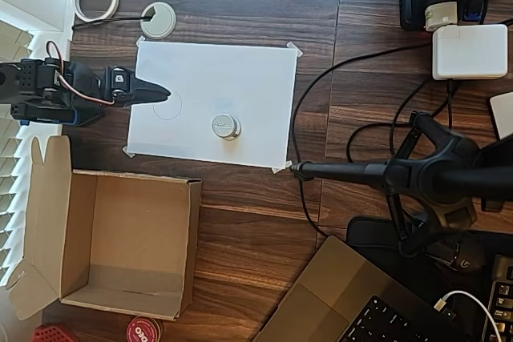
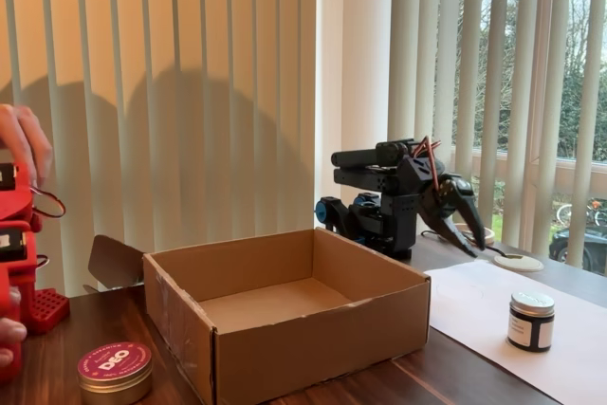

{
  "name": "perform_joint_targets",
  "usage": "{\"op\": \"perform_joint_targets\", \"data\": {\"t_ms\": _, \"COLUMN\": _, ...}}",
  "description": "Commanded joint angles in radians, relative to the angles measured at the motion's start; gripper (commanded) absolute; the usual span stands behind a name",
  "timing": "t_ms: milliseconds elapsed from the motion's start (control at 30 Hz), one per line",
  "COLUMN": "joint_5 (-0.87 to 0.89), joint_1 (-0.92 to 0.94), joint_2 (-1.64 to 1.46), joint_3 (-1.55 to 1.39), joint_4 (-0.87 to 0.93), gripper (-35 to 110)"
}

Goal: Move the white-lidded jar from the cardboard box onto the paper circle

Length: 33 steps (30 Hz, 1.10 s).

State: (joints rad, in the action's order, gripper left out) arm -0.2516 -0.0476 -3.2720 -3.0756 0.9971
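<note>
White-lidded jar [image 1: 226, 126]: one, upright on the paper sheet [image 1: 240, 78], nearer its lower edge in the overhead view, outside the cardboard box [image 1: 120, 242].
One box, open, nothing inside, at desk's lower left corner in that view. One pencil circle faintly visible, left of jar, apart from it. One gripper [image 1: 163, 94], tip over sheet's left edge by the circle, jaws almost closed, nothing pinched. One red-lidded tin [image 2: 114, 372] beside box.
</note>
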Motion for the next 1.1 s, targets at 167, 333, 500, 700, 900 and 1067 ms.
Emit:
{"op": "perform_joint_targets", "data": {"t_ms": 167, "joint_5": 0.129, "joint_1": -0.029, "joint_2": -0.144, "joint_3": 0.032, "joint_4": 0.256, "gripper": 0}}
{"op": "perform_joint_targets", "data": {"t_ms": 333, "joint_5": 0.120, "joint_1": -0.032, "joint_2": -0.146, "joint_3": 0.043, "joint_4": 0.299, "gripper": 0}}
{"op": "perform_joint_targets", "data": {"t_ms": 500, "joint_5": 0.121, "joint_1": -0.032, "joint_2": -0.146, "joint_3": 0.044, "joint_4": 0.301, "gripper": 0}}
{"op": "perform_joint_targets", "data": {"t_ms": 700, "joint_5": 0.110, "joint_1": -0.043, "joint_2": -0.144, "joint_3": 0.044, "joint_4": 0.301, "gripper": 0}}
{"op": "perform_joint_targets", "data": {"t_ms": 900, "joint_5": 0.101, "joint_1": -0.054, "joint_2": -0.144, "joint_3": 0.044, "joint_4": 0.301, "gripper": 0}}
{"op": "perform_joint_targets", "data": {"t_ms": 1067, "joint_5": 0.101, "joint_1": -0.054, "joint_2": -0.144, "joint_3": 0.044, "joint_4": 0.301, "gripper": 0}}
